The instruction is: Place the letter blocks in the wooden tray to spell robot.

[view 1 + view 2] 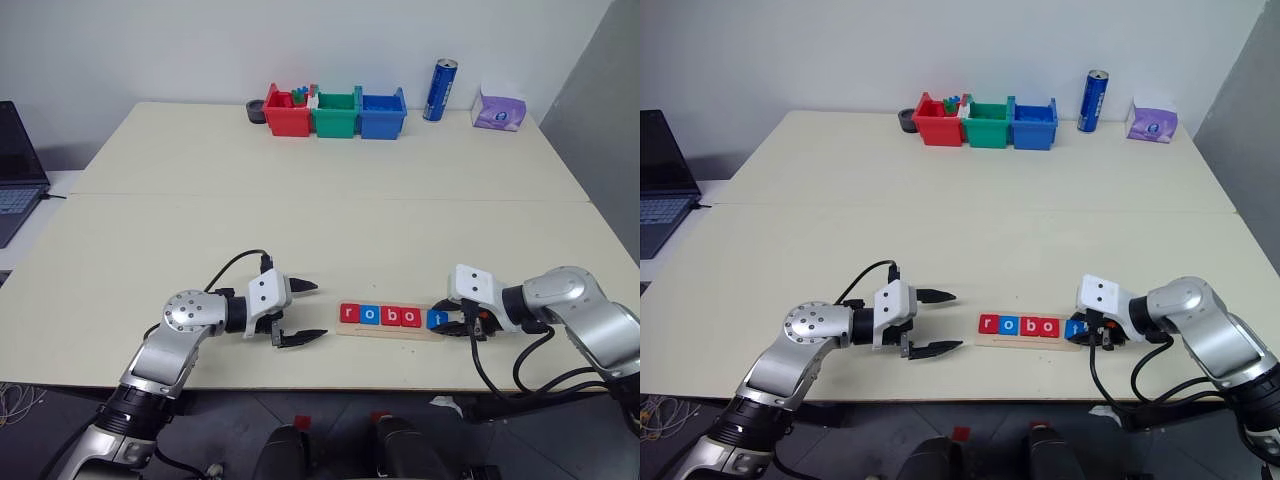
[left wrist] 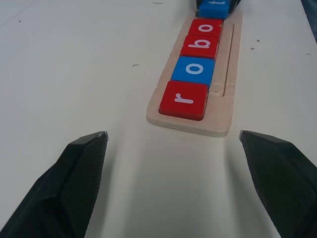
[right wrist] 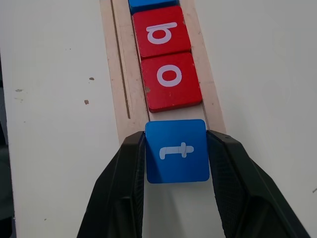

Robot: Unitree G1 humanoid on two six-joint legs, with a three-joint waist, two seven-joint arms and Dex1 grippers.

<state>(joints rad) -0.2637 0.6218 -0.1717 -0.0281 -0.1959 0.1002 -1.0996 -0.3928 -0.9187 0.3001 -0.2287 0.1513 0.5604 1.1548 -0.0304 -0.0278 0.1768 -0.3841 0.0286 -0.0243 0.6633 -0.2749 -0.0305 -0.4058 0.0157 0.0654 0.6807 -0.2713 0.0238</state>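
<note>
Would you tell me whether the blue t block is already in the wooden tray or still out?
Not seated yet: the blue t block is gripped in the right gripper, over the wooden tray's open end.

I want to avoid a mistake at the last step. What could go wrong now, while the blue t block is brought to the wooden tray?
1. The right gripper holds the t block close behind the red o block; pushing on could shove the row.
2. The t block sits slightly off the tray's line, so it may catch the wooden tray rim and end tilted.
3. Opening the jaws could drag the tile.
</note>
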